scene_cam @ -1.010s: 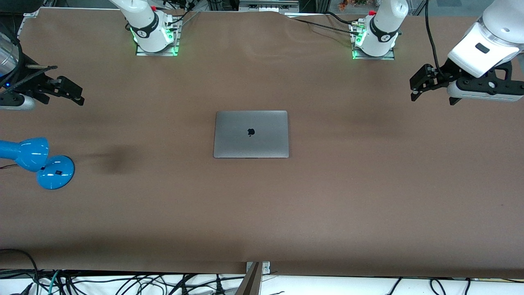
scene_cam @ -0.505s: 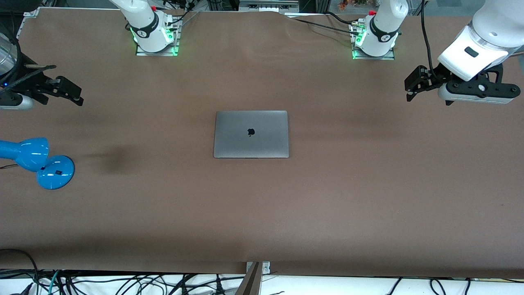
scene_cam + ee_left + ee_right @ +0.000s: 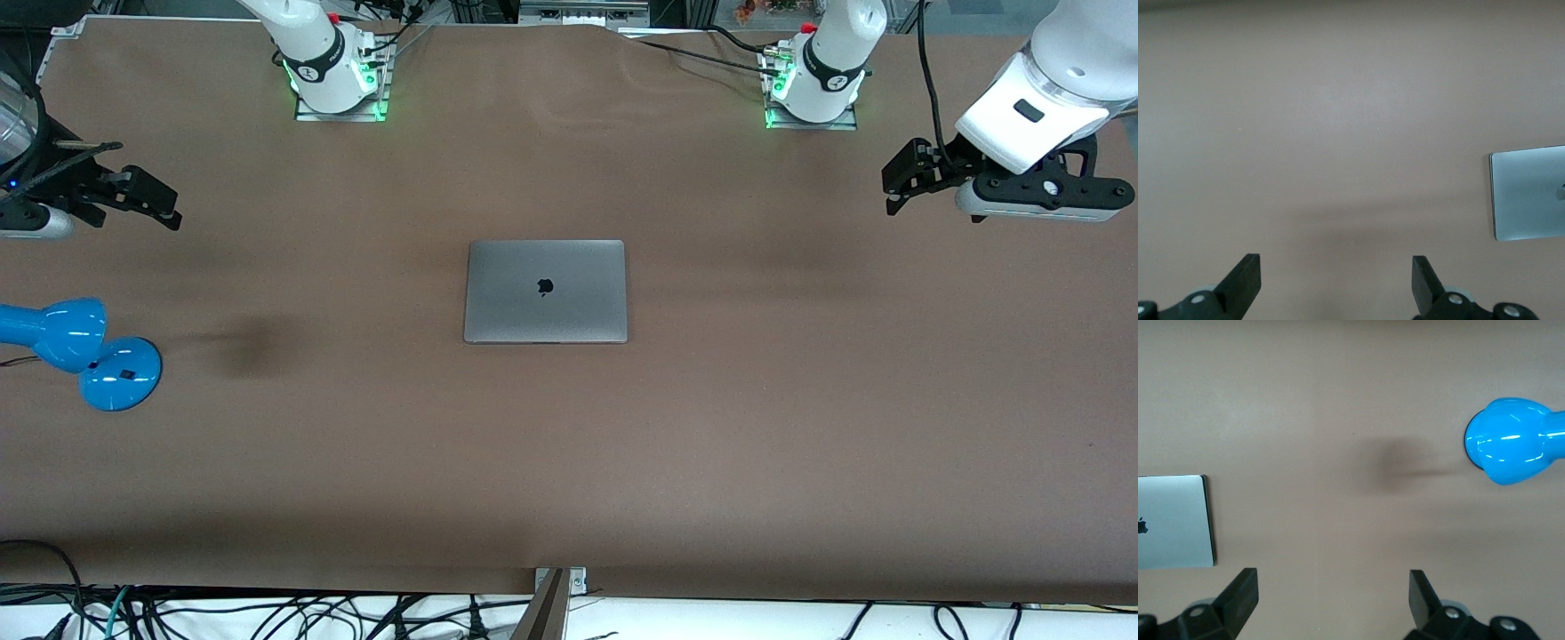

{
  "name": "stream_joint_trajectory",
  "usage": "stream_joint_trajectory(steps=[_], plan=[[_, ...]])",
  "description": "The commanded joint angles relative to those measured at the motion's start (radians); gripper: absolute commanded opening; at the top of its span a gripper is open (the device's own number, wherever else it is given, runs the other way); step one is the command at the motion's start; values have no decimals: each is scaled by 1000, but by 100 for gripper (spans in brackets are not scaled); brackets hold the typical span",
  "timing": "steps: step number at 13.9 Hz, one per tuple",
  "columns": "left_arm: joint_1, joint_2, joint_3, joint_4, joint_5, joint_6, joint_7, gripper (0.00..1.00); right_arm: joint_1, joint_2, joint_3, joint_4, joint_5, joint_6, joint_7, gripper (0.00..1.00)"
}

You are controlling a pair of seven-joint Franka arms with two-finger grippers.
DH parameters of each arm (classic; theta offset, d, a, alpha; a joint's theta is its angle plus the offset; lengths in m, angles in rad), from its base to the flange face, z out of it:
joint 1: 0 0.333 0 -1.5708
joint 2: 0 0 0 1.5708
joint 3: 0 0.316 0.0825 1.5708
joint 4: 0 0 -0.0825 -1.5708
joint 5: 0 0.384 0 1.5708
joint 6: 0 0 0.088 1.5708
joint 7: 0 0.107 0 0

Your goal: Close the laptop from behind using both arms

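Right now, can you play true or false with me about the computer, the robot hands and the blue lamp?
1. The laptop is shut flat on the table. True.
2. The left gripper is squeezing the laptop. False: it is open, over bare table near the left arm's end.
3. The right gripper is open and holds nothing. True.
4. The blue lamp stands on the laptop. False: it stands on the table, near the right arm's end.
5. An apple logo shows on the lid. True.
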Motion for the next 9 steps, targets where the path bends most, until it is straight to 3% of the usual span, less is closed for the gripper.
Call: stream_joint_trajectory(steps=[1, 9], plan=[[-14, 6, 13, 21, 22, -23, 9, 100, -12, 7, 11, 20, 2, -12, 4, 100], [-9, 8, 14, 11, 20, -24, 10, 100, -12, 7, 11, 20, 2, -12, -1, 100]])
